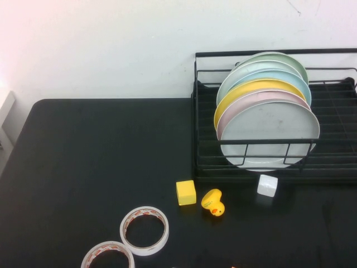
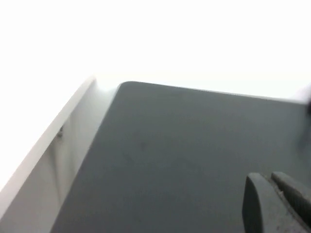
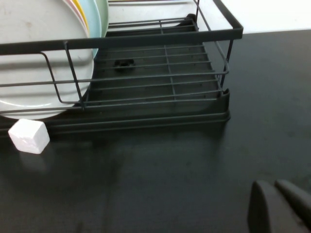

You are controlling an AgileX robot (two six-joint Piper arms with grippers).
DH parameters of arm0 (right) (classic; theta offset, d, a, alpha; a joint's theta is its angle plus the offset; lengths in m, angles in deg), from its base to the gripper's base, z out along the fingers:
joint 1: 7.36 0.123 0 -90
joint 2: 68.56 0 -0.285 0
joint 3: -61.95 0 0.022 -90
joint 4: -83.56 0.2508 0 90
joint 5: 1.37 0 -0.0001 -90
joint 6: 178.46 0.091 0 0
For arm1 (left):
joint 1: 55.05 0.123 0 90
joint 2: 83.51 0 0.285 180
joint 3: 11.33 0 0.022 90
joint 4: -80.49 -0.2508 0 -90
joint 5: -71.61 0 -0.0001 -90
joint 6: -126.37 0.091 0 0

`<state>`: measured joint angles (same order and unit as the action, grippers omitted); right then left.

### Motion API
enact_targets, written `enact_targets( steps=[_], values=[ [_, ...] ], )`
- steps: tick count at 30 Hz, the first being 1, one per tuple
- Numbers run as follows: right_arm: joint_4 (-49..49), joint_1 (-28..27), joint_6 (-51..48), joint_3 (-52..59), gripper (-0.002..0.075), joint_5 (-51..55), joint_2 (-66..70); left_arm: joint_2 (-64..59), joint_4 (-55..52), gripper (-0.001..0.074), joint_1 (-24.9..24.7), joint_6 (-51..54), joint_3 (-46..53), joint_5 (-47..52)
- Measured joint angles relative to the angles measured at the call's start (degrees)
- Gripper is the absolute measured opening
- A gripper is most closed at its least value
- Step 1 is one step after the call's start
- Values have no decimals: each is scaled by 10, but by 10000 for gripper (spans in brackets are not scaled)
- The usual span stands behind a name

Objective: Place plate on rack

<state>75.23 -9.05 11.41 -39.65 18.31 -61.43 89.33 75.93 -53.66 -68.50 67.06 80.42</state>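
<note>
The pale grey plate stands on edge at the front of the black wire rack, leaning on a pink plate with yellow, pale blue and green plates behind. It also shows in the right wrist view, behind the low front rail of the rack. My right gripper is shut and empty, well above the black table in front of the rack's right end. My left gripper is shut and empty over bare table well short of the table's far left corner. Neither arm shows in the high view.
A white cube lies just in front of the rack, also seen in the right wrist view. A yellow cube, a yellow rubber duck and two tape rolls lie nearer the front. The black table ends at a white wall.
</note>
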Motion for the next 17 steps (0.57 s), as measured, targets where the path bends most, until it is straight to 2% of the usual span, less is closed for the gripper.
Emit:
enact_targets(
  steps=[4, 7, 11, 17],
  values=[
    [0, 0, 0, 0, -2, 0, 0, 0, -25, -1, -55, 26, 0, 14],
    [0, 0, 0, -1, -2, 1, 0, 0, 4, -1, -84, 35, 0, 51],
    [0, 0, 0, -1, -2, 1, 0, 0, 59, -1, -90, 73, -1, 88],
    [0, 0, 0, -1, -2, 1, 0, 1, 72, -1, -90, 108, -1, 88]
  ],
)
